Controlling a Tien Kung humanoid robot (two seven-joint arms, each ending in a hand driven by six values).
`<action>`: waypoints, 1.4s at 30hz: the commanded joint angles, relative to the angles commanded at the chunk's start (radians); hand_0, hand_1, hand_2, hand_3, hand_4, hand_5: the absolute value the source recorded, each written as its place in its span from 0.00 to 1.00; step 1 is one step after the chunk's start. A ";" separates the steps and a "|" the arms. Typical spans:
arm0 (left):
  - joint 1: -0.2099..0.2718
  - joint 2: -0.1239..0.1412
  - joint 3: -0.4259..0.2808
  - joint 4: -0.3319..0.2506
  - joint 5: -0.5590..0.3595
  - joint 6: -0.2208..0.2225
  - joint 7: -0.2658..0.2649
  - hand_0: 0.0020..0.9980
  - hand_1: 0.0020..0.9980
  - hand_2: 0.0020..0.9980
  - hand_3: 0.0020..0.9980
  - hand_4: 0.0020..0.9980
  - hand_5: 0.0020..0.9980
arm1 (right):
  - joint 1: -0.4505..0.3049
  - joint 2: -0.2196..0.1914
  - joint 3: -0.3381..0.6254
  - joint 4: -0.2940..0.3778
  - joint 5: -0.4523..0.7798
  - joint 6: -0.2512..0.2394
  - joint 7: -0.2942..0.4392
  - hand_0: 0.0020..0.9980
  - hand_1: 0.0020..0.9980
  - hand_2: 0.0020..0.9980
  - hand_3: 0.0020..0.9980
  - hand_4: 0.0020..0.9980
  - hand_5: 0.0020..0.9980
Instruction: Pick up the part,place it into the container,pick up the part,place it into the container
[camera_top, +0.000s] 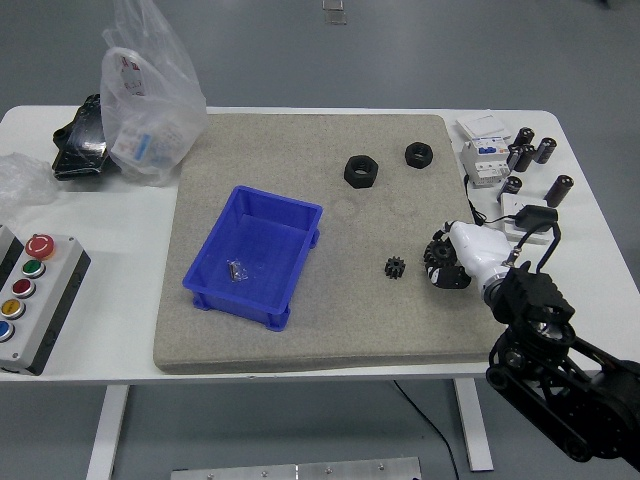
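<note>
A blue container (262, 222) sits on the grey mat's left half, with a small metal part (236, 270) inside it. A small black gear (395, 267) lies on the mat to the right of the container. Two black hex nuts (361, 171) (418, 154) lie near the mat's far edge. My right hand (452, 262), white with black parts, is low over the mat's right edge, just right of the small gear and apart from it. A dark toothed shape sits under the hand; I cannot tell whether it is a part or the hand itself. My left arm is out of view.
A button box (30, 297) stands at the front left. A clear plastic bag (150, 95) and a black object (80, 140) are at the back left. Breakers (486, 160), several black cylinders (535, 160) and a cabled adapter (530, 217) are at the back right.
</note>
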 joint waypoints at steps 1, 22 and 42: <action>0.000 0.000 0.000 0.000 0.000 0.000 0.000 0.63 0.52 0.51 0.61 0.69 0.27 | 0.006 0.000 -0.006 0.000 0.001 -0.005 0.000 0.22 0.55 0.46 0.55 0.57 0.00; -0.006 -0.001 0.000 0.000 0.006 0.003 0.015 0.63 0.52 0.51 0.61 0.69 0.27 | 0.350 0.153 -0.409 -0.080 0.358 -0.504 0.081 0.29 0.56 0.46 0.58 0.54 0.00; -0.017 0.000 -0.004 0.000 0.017 0.001 0.020 0.63 0.52 0.51 0.61 0.69 0.27 | 0.365 0.171 -0.508 -0.147 0.768 -0.511 0.270 0.45 0.68 0.67 0.70 0.55 0.13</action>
